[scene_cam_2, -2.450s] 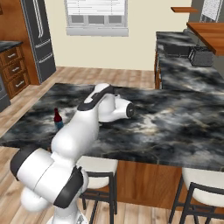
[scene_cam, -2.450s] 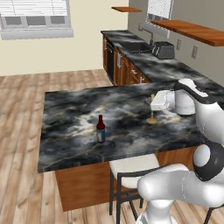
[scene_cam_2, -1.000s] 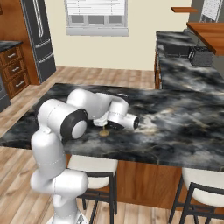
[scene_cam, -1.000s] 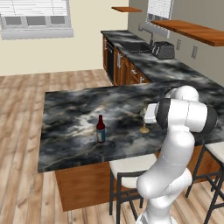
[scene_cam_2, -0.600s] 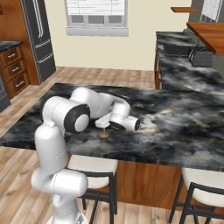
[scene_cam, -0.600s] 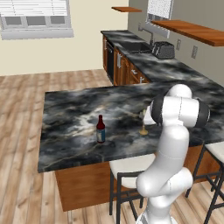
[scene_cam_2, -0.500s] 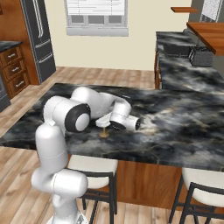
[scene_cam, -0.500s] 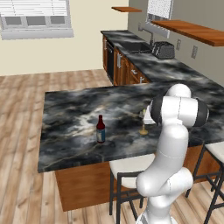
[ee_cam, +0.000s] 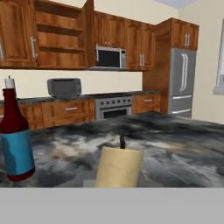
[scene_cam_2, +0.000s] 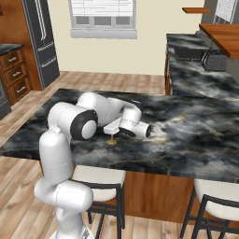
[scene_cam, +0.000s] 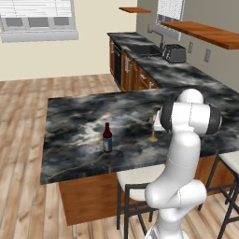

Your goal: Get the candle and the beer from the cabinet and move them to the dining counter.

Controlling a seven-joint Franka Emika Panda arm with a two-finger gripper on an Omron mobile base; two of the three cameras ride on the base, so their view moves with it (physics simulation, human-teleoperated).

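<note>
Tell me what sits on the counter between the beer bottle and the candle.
Nothing: in the left base view, only bare marbled top of the dining counter lies between the beer bottle and the candle.

We are finding no readable text anywhere; the beer's [ee_cam: 15, 144] blue label is showing plain.

We see glossy white arm [scene_cam: 179, 186], chunky rounded links, fat bulbous elbows. Dark grey-black rings at joints [scene_cam_2: 83, 125]. Smooth shells, no cables or markings visible.
</note>
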